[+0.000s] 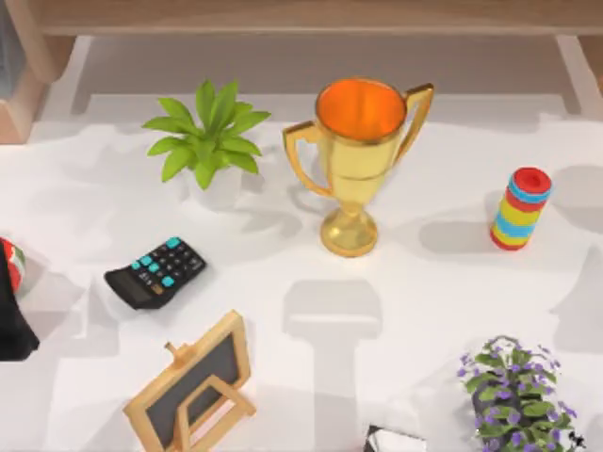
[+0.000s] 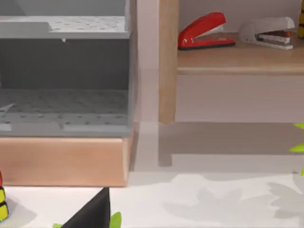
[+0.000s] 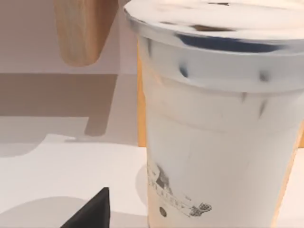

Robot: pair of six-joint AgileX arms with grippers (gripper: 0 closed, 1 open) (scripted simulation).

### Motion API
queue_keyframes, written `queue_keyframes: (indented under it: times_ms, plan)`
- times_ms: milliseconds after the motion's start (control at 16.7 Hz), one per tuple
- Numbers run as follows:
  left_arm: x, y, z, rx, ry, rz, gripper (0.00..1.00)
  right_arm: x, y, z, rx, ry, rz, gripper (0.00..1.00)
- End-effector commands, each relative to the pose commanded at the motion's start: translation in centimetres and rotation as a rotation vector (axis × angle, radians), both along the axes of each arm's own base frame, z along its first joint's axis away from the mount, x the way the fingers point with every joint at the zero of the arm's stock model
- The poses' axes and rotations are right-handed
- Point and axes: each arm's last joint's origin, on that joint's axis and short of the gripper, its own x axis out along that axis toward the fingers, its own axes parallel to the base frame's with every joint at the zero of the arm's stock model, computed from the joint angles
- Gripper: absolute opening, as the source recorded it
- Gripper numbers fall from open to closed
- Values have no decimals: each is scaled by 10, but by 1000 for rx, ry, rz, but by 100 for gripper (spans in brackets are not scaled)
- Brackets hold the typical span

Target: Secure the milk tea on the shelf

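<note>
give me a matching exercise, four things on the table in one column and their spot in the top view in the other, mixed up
Things:
1. gold trophy cup with orange inside
2. black calculator with teal keys
3. striped stack of coloured rings
4. small wood-framed chalkboard

Places in the top view:
A. right side
B. bottom, left of middle
C. middle, toward the top
D. left side, below the green potted plant

Pairs: 1-C, 2-D, 3-A, 4-B

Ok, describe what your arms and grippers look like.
Little of either shows. The left gripper appears as a matte black, pointed wedge; the right gripper looks the same. In the top view the left arm is a plain black bulk at the table's left edge. No cables or markings visible.
</note>
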Motion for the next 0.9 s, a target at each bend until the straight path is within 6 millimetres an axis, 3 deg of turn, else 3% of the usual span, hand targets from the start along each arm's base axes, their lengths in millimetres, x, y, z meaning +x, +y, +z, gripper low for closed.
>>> queue_keyframes:
  times_ms: [540,840,900]
  plan:
    - [0,0,0,0,0,0,100,72,-3,-7,-1,-3,-2,100]
    - [0,0,0,0,0,0,100,76,-2,-7,-1,-2,-2,100]
    - [0,0,0,0,0,0,100,76,-2,-7,-1,-2,-2,92]
